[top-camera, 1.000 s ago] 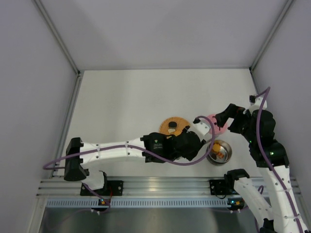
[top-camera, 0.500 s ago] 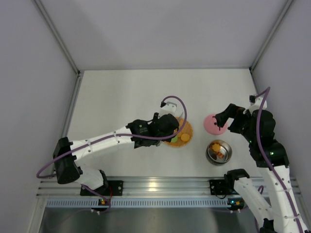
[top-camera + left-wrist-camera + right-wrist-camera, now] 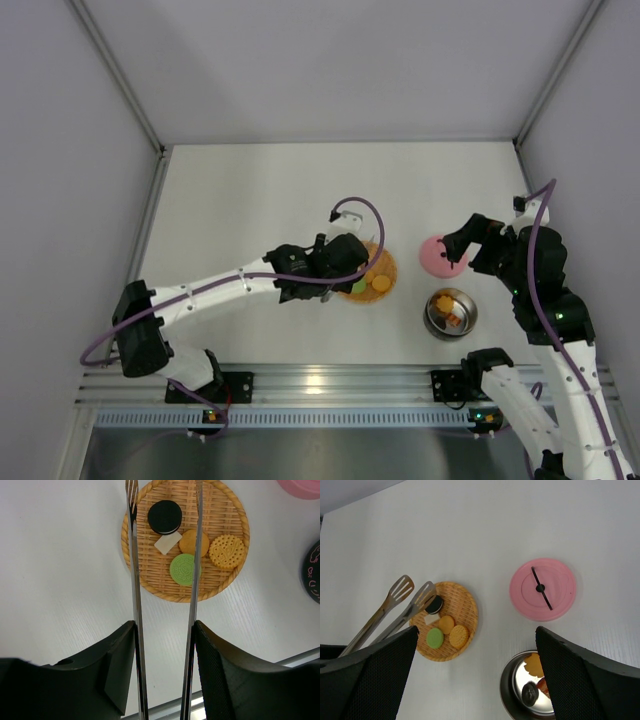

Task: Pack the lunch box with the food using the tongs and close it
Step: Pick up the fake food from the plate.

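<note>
White table (image 3: 250,200) carries the woven mat (image 3: 150,582) with 5 food pieces (image 3: 184,569), the left gripper (image 3: 164,630) clamps the tongs (image 3: 135,580) with tips above this mat, the open lunch box (image 3: 507,680) and its pink lid (image 3: 543,589) lie right of the mat, and there the right gripper (image 3: 476,635) is spread wide, holding nothing.

High fixed overview, both wrist views looking down, sharing woven mat (image 3: 225,511)

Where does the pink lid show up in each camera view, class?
Top external: pink lid right of centre.
Left wrist: lid cropped at the top right corner.
Right wrist: lid whole, upper right of centre.
Shared landmark: the woven mat lies left of it in every view.
</note>
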